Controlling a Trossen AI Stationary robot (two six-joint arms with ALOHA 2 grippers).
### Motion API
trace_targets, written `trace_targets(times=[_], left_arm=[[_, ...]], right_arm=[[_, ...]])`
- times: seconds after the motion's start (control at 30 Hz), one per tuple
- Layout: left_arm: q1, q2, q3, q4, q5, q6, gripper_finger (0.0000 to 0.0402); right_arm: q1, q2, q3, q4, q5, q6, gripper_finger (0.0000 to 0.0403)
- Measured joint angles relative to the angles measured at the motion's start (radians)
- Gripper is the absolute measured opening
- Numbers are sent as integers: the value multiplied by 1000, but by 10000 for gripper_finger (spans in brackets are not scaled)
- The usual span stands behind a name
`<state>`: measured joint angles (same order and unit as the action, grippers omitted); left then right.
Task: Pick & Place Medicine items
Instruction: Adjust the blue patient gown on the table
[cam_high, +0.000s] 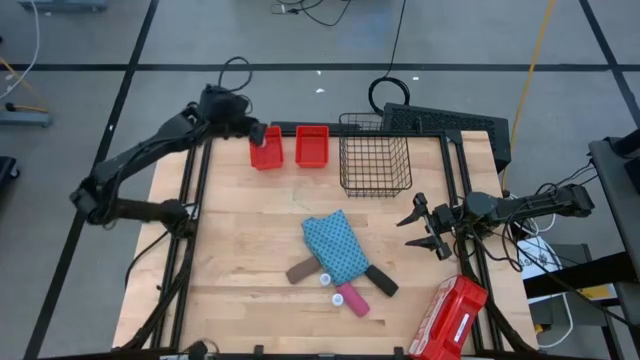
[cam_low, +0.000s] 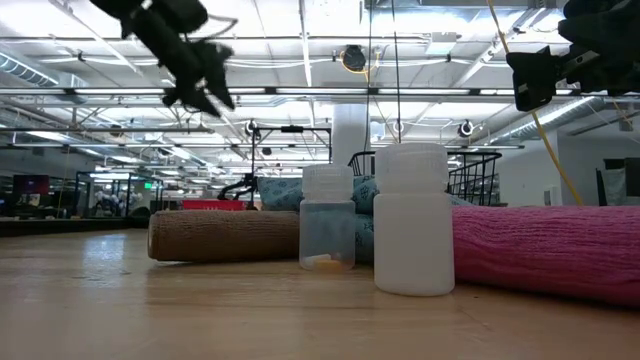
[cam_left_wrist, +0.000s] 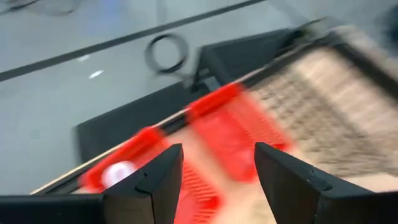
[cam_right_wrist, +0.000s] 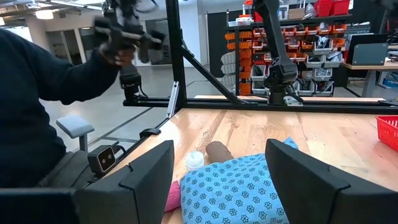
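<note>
So the left gripper (cam_high: 262, 134) is way up at the far edge of the table, right over the left red bin (cam_high: 266, 150), fingers spread apart with nothing between them. The left wrist view shows a white-capped thing (cam_left_wrist: 118, 174) sitting in that bin, so my guess is it's a drop-off spot and the second red bin (cam_high: 312, 146) and wire basket (cam_high: 375, 155) beside it are the other destinations. The right gripper (cam_high: 428, 228) hangs near the right edge, jaws wide and empty, pointed toward the pile, probably lined up for a grab. The rest of the medicine items are clustered mid-table around the blue patterned cloth (cam_high: 335, 245): the brown rolled cloth is tucked against its near-left corner, the black roll (cam_high: 381, 281) pokes out at its near-right, two small vials (cam_high: 326, 279) and the pink tube (cam_high: 352, 299) lie just in front. The red case (cam_high: 448, 320) with white marks sits at the near-right corner, but the marks are too small to read. No readable labels on the vials in the low view either.
</note>
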<state>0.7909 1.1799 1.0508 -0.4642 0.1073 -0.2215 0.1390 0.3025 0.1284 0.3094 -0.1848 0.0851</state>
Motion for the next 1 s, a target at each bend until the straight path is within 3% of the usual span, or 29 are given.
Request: trace_targets(times=[0.23, 0.47, 1.0], left_arm=[[-173, -102, 0, 64, 120, -46, 210], [-397, -127, 0, 155, 207, -47, 210], [-825, -24, 0, 181, 206, -40, 209]], right_arm=[[0, 0, 0, 0, 0, 0, 242], [0, 0, 0, 0, 0, 0, 242], [0, 0, 0, 0, 0, 0, 242]])
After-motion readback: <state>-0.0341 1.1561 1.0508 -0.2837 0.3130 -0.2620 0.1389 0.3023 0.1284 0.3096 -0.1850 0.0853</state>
